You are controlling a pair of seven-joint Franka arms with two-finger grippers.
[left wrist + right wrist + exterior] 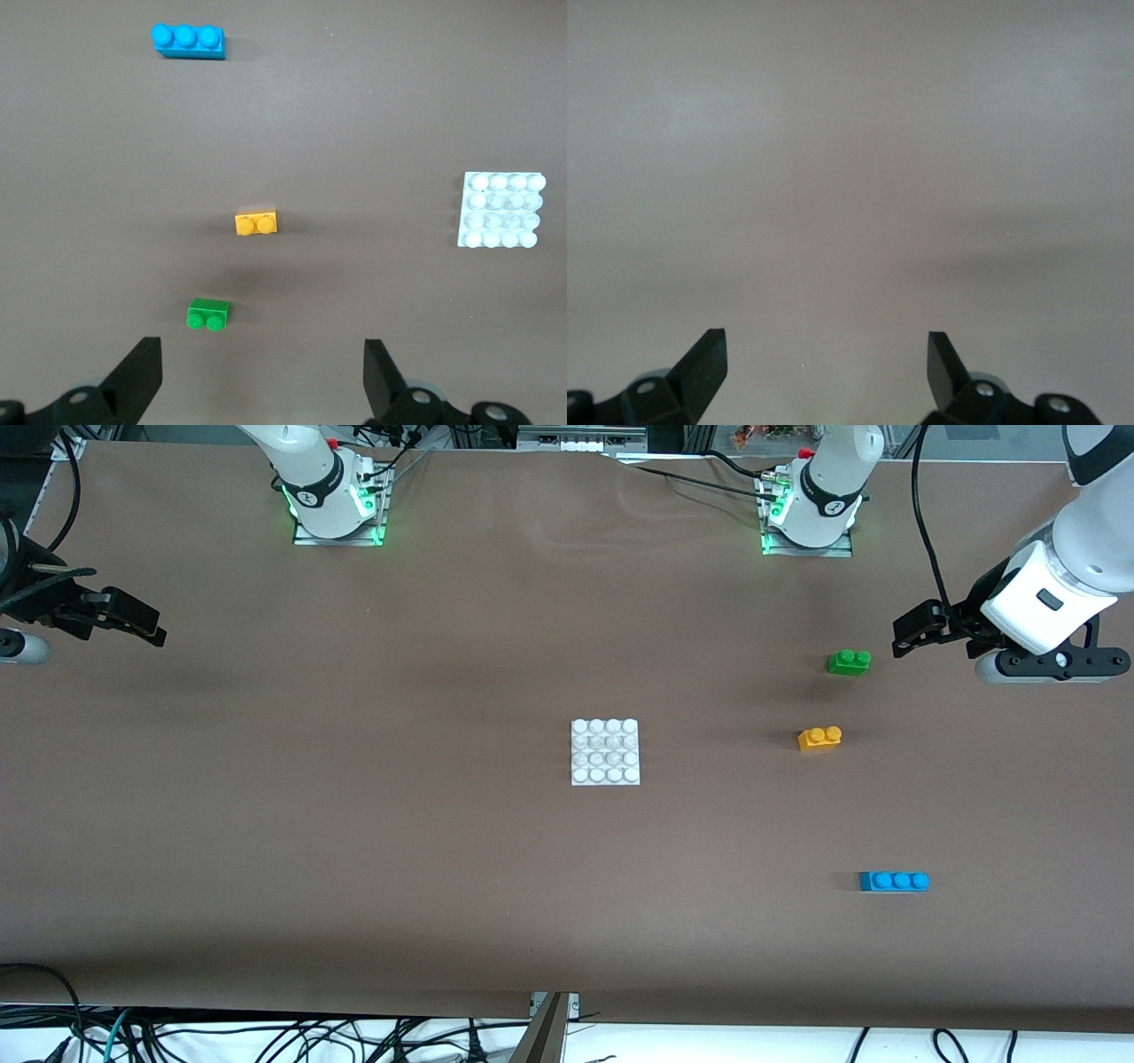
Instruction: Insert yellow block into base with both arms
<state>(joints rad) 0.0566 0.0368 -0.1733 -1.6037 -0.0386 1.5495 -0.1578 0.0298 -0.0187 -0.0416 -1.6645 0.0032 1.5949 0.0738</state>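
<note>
The yellow block [819, 739] lies on the brown table toward the left arm's end; it also shows in the left wrist view [255, 223]. The white studded base [605, 752] lies flat at mid-table, and shows in the left wrist view [500, 210]. My left gripper [905, 633] hangs open and empty in the air at the left arm's end of the table, high above the tabletop; its fingers [142, 372] stand wide apart. My right gripper [146, 627] is open and empty over bare table at the right arm's end; its fingers [704, 361] frame only table.
A green two-stud brick [849, 662] lies farther from the front camera than the yellow block. A blue three-stud brick [893, 881] lies nearer to the camera. Cables hang along the table's front edge.
</note>
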